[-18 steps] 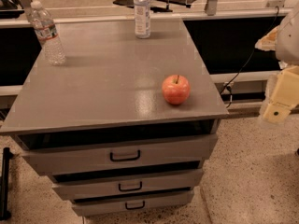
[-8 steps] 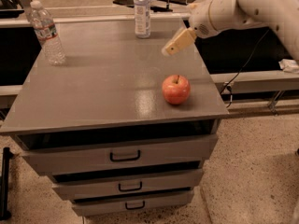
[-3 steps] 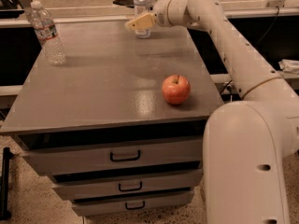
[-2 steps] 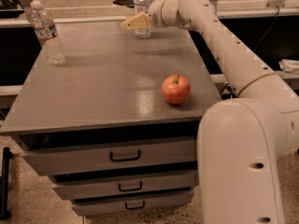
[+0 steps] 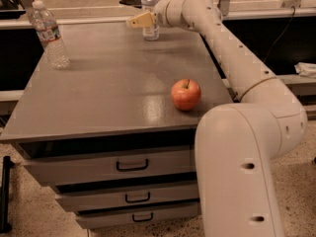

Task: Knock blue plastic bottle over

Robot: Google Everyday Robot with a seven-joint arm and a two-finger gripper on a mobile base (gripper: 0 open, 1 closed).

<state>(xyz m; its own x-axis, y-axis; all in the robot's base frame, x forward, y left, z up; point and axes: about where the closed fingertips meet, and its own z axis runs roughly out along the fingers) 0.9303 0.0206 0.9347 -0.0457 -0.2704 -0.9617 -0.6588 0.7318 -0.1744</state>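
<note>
- Right in front of the blue plastic bottle [image 5: 150, 1], across its middle, sits my claw [image 5: 139, 20]. Its tan tip points away from the bottle toward the left of the view. I cannot tell how far open it is, but it has hold of nothing.
- That bottle stands upright with its white cap on top. Whether my claw touches it or only overlaps it from this angle, I cannot tell.
- Just right of the bottle, my white wrist is level with the bottle's middle. From there my arm [image 5: 224, 43] slopes down and nearer to a bent elbow. It then joins the thick white column [image 5: 239, 177] in the near right corner, well apart from the bottle.
- Under the bottle lies the grey top of the drawer cabinet [image 5: 98, 88]; the bottle is at its far edge, near the middle of that edge.
- Nearer than the bottle and a little to its right, well apart from it, a red apple [image 5: 186, 94] rests on the same top. Its stem is up, and it lies close beside my arm.
- Off to the bottle's left, well apart, a clear ridged bottle [image 5: 49, 36] with a narrow red-and-white label stands upright by the far left corner.
- Below the bottle's level, the cabinet front shows three drawers, each with a dark handle [image 5: 132, 165].
- Lowest of all is the speckled floor [image 5: 29, 201].
</note>
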